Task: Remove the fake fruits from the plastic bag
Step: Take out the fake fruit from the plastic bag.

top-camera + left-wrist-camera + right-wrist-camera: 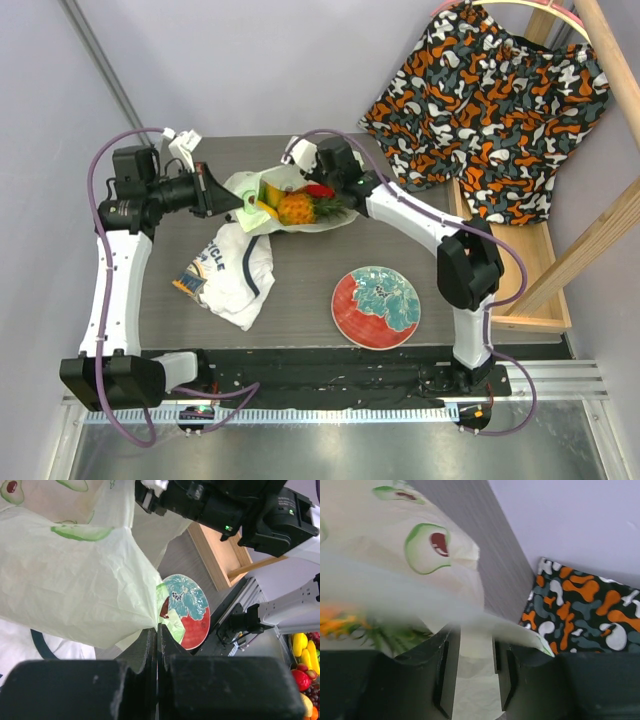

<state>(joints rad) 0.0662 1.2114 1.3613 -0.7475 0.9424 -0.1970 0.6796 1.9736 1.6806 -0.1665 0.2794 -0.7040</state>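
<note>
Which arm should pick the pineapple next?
Right. The left gripper is shut on the bag edge, holding it; the right gripper has its jaws apart, right by the pineapple.

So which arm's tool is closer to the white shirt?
Left. The left tool pinches the bag just beyond the shirt; the right tool sits across the bag.

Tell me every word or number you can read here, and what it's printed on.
"CYCLE": dark curved letters on the white T-shirt, with the start of the word lost in a fold.
Tiny pale lettering on the right arm, on its black housing: too small to read.
No other text shows.
</note>
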